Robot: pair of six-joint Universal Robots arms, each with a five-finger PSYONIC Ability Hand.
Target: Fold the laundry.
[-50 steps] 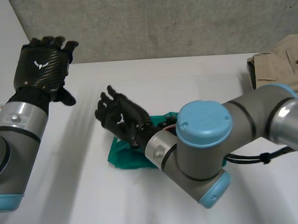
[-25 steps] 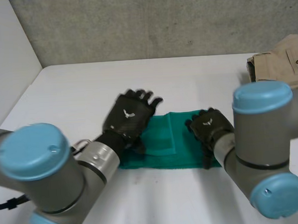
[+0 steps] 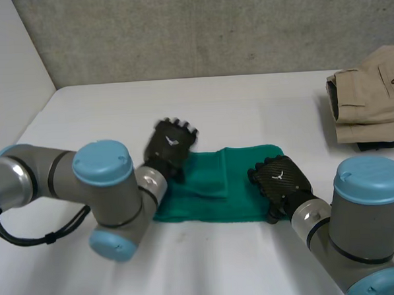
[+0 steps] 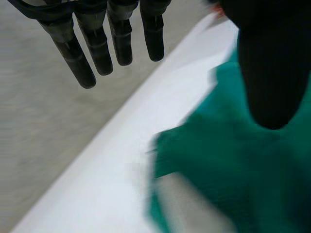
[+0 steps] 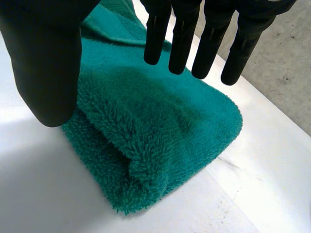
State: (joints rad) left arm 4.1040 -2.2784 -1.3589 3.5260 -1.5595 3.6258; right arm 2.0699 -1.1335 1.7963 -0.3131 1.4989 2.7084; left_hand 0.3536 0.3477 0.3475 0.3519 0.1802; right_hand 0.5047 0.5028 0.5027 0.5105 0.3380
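**Both my hands spread at the green towel**

Head view: the white table [image 3: 103,119] meets a grey wall [image 3: 210,28]. The folded green towel [image 3: 219,186] lies mid-frame, with my left hand [image 3: 170,143] at its left end and my right hand [image 3: 279,181] at its right. The right edge cuts off a beige garment [image 3: 369,95].

Left wrist view: my fingers [image 4: 97,48] are straight and hold nothing; my thumb hides part of the towel.

Right wrist view: my fingers [image 5: 182,39] are straight above the towel's thick fold.

Beige clothes pile [image 3: 368,102] blocks the table [image 3: 115,105] at far right.
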